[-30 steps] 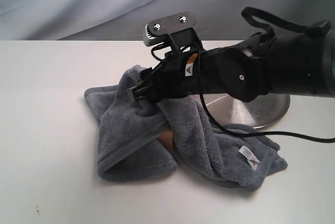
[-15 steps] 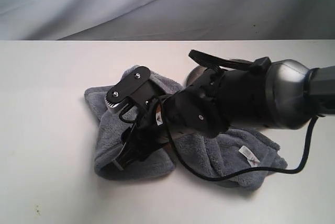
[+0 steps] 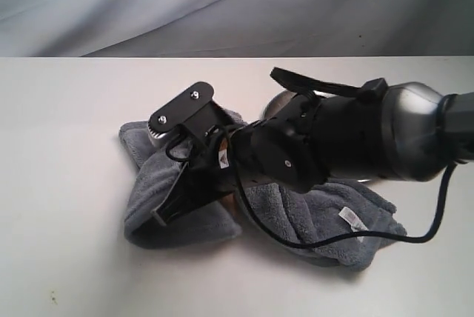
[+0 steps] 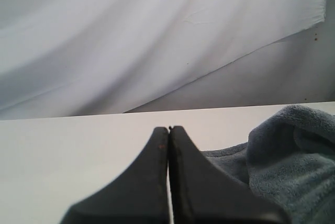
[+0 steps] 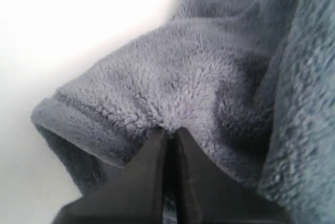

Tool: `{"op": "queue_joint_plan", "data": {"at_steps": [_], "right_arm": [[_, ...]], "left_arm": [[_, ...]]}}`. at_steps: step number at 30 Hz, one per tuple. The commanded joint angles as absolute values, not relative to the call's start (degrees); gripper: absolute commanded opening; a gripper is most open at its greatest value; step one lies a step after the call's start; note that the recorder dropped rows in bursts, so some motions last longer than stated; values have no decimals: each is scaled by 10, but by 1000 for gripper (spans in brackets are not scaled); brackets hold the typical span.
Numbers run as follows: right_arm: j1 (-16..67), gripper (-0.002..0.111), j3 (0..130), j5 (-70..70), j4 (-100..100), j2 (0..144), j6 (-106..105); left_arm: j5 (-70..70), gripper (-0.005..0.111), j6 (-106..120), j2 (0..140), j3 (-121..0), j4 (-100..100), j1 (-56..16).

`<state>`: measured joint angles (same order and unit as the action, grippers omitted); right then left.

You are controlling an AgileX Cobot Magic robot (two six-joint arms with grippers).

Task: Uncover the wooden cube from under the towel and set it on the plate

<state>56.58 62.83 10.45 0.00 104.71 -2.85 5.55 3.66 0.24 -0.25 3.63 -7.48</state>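
Observation:
The blue-grey towel (image 3: 326,217) lies crumpled in the middle of the white table. My right arm reaches across it, and my right gripper (image 3: 159,217) is shut on the towel's front-left fold. Up close, fleece (image 5: 199,77) is pinched at the tip of my right gripper (image 5: 170,132). Only a sliver of the silver plate (image 3: 272,106) shows behind the arm. The wooden cube is hidden by the towel and the arm. My left gripper (image 4: 168,129) is shut and holds nothing, high over the table beside the towel's (image 4: 293,150) edge; the exterior view does not show it.
A small white label (image 3: 348,218) sits on the towel's right part. A black cable (image 3: 385,237) loops over the towel. A grey cloth backdrop (image 3: 148,6) hangs behind the white table (image 3: 67,243).
My right gripper came down from above the towel's middle to its front-left fold and shut on it. The fold has since bunched up and shifted a little leftward.

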Motion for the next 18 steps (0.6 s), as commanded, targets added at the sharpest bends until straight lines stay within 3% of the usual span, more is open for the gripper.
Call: {"op": "queue_joint_plan", "data": {"at_steps": [1,10,18], "right_arm": [[564,0,627,30,-14,1010,-33],[504,0,627,-90,-27,1016,-43],[434,0,627,-79,-4,1061,-43]], "left_arm": [[49,0,35,0,0,38,-74],[49,0,35,0,0,38,-74],[49,0,35,0,0,38,-74]]}}
